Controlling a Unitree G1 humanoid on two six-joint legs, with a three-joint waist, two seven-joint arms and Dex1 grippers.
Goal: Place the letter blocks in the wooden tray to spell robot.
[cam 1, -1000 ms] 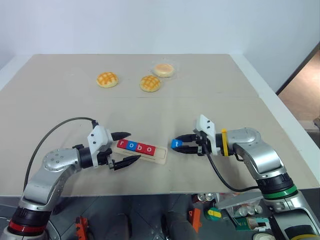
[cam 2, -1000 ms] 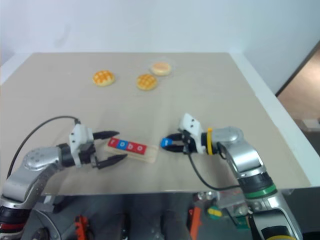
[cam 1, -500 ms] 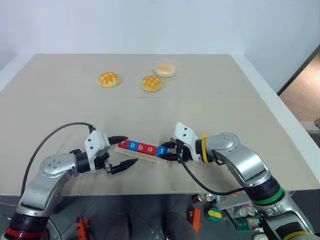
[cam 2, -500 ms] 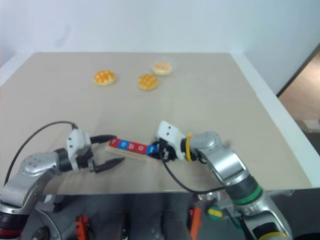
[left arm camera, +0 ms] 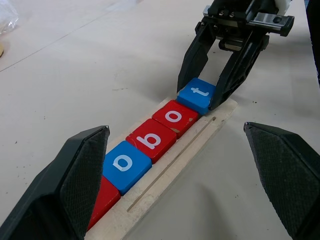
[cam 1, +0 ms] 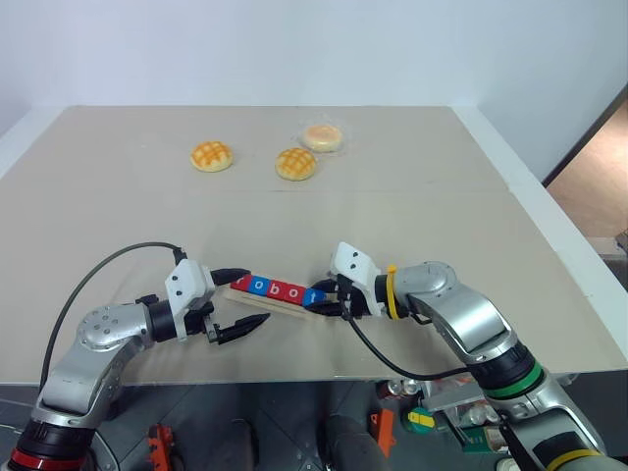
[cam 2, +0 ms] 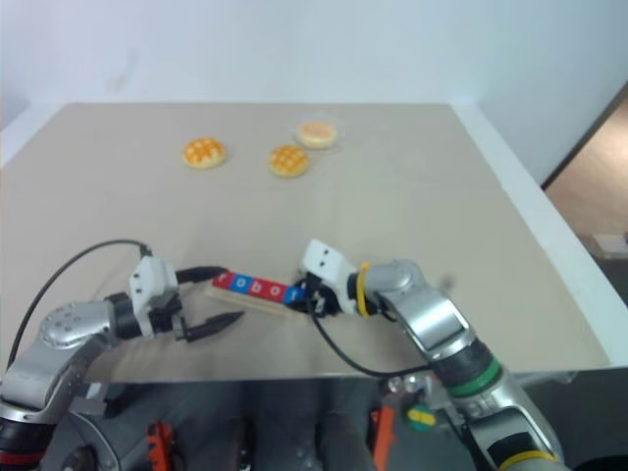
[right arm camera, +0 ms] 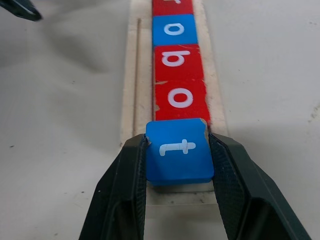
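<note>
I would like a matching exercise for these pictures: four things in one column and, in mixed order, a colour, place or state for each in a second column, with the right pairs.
Things:
1. t block
2. b block
3. left gripper
4. three buns

Descriptions:
A. red, in the middle of the row on the wooden tray
B. open, around one end of the tray
C. on the far part of the table
D. blue, between the fingers of the right gripper

Pairs: 1-D, 2-A, 3-B, 4-C

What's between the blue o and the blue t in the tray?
Two red tiles, b then o, sit in a row between the blue o and the blue t on the wooden tray, seen in the left wrist view.
</note>
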